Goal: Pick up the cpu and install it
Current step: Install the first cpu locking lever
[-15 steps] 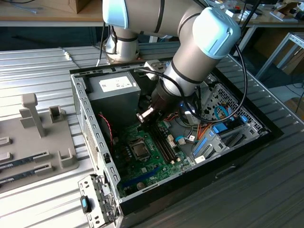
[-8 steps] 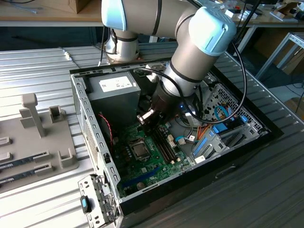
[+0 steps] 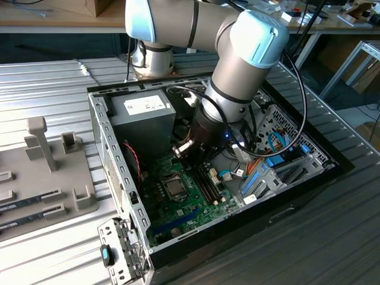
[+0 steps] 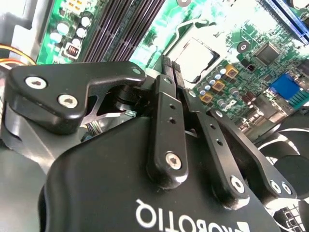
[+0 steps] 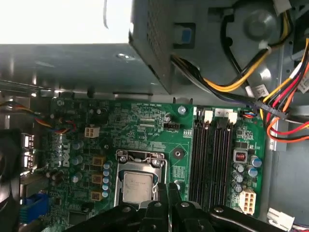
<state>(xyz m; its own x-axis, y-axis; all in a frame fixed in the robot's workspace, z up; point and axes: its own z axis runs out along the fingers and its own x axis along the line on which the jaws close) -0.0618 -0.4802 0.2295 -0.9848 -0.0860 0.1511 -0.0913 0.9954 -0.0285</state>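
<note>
Sitting socketed, cpu (image 5: pixel 137 188) beside end effector (image 5: pixel 170 191)

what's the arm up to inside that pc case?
The arm has reached into the open computer case, with its claw just above the motherboard. The claw's fingers are nearly shut. The cpu already sits in its socket, silvery top showing, right beside the fingertips. The memory slots next to it are bare.

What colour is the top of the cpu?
Silvery grey; the cpu shows best in the first wrist view.
</note>
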